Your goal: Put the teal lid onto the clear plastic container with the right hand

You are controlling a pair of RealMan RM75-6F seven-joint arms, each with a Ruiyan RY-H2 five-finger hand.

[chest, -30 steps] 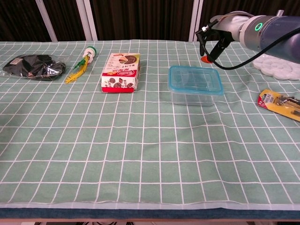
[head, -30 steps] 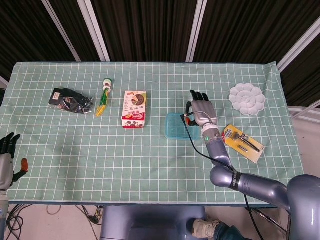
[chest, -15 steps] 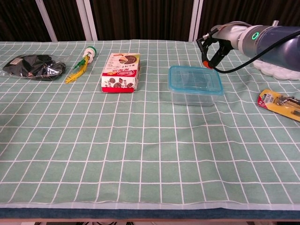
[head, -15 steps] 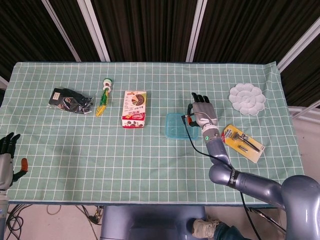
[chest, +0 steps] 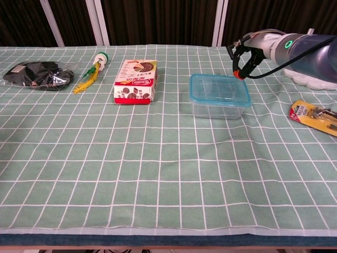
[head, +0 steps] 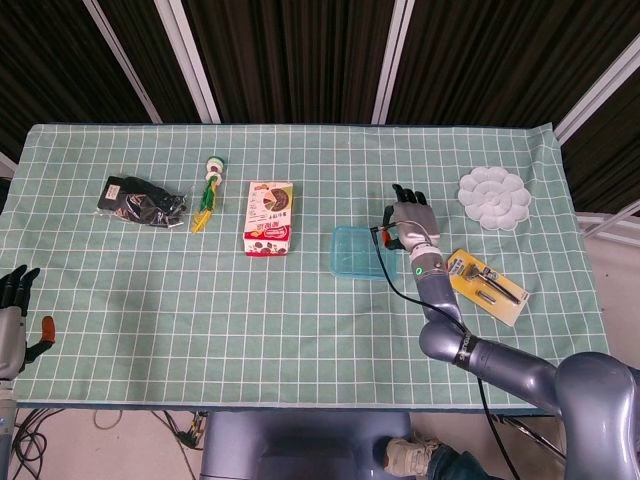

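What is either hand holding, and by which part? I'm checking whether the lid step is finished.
Nothing: the right hand is beside the container, whose teal lid is on; the left hand is empty.

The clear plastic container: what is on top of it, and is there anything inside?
A teal lid sits on the clear plastic container. Through its walls nothing is visible inside, though the lid covers the top. The right hand is above its far right corner.

Teal lid [chest: 218,88] seated on clear container [chest: 218,106]; right hand [chest: 247,52] just beside.
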